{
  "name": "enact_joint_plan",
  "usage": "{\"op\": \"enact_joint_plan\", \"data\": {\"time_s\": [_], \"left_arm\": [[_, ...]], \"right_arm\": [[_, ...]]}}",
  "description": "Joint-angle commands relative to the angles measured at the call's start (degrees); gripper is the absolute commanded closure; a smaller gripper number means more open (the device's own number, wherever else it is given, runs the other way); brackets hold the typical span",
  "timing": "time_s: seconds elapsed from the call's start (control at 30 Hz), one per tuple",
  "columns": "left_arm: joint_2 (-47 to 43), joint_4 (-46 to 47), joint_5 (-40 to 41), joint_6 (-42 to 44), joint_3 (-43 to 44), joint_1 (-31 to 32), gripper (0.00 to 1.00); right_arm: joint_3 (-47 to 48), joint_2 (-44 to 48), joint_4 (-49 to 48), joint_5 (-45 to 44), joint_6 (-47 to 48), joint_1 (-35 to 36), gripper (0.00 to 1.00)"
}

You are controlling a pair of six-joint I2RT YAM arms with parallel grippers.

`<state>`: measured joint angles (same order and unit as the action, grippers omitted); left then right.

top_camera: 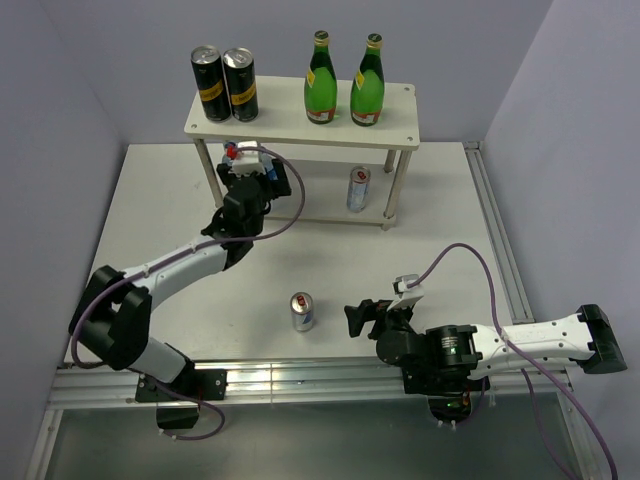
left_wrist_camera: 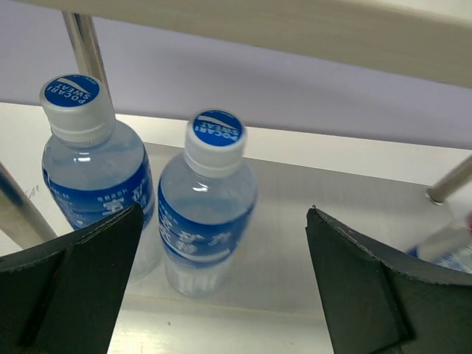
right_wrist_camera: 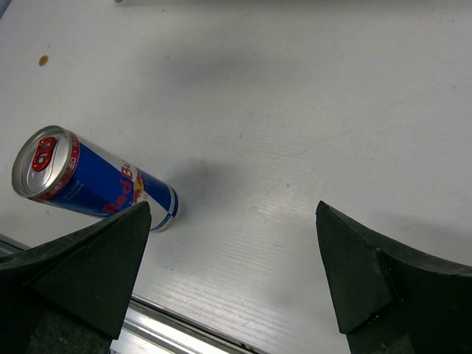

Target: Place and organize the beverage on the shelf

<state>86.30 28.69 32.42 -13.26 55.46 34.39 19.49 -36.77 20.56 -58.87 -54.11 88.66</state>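
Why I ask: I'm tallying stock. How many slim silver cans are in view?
2. One silver can stands on the shelf's lower tier, right side; the other stands on the table in front of the shelf. More could be hidden under the upper tier.

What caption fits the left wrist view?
Open left jaws face two blue-labelled water bottles standing on the shelf, lower tier.
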Motion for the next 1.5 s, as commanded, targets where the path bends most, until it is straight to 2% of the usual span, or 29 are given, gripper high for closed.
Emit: {"op": "enact_joint_plan", "data": {"time_s": [0.0,0.23,0.27,0.37,0.4,0.47,0.5,0.6,0.7,0.9,1.0,1.13,1.47], "left_arm": [[-5.2,-1.9,1.2,-1.0,-1.5,3.0,0.01],[-16.8,-13.8,6.7,-3.6,-3.2,8.3,0.01],[-19.7,-19.8,7.6,-4.4,-2.9,8.9,0.01],[-25.5,-29.3,10.8,-8.8,-1.2,11.7,0.01],[-27.1,-35.3,11.5,-10.6,-1.1,13.0,0.01],[-32.6,-40.4,10.9,-12.5,-1.8,14.1,0.01],[-34.5,-43.6,9.9,-13.5,-3.1,14.8,0.01],[-40.9,-52.6,9.8,-19.1,-2.8,16.9,0.01],[-44.2,-60.2,8.5,-24.8,-0.8,18.8,0.01],[-47.3,-75.8,9.1,-31.7,0.9,19.7,0.02],[-49.4,-78.4,9.6,-32.4,-0.3,19.8,0.03],[-54.9,-75.8,9.4,-30.9,-1.6,20.3,0.02],[-55.4,-75.4,8.8,-30.3,-1.8,20.3,0.03]], "right_arm": [[1.5,0.5,-1.4,-2.1,0.1,0.5,0.00],[1.4,0.9,-3.1,-3.2,2.9,1.8,0.00],[1.2,1.0,-5.9,-2.6,4.0,2.5,0.00],[-0.1,-0.2,-14.8,3.6,10.1,4.1,0.00],[0.0,-2.1,-17.0,4.8,12.0,4.8,0.00],[1.1,-5.4,-20.4,5.3,12.7,7.0,0.00],[3.3,-10.2,-20.4,4.6,11.9,9.9,0.00],[8.0,-21.0,-22.7,3.6,11.6,12.8,0.00],[10.8,-30.1,-27.8,5.0,13.1,12.9,0.00],[13.3,-40.8,-34.6,6.0,14.3,10.8,0.00],[15.1,-45.1,-37.2,6.9,16.3,7.5,0.00],[19.6,-50.8,-35.6,4.1,17.7,5.0,0.00],[22.1,-57.2,-38.6,1.0,16.9,-1.9,0.01]]}}
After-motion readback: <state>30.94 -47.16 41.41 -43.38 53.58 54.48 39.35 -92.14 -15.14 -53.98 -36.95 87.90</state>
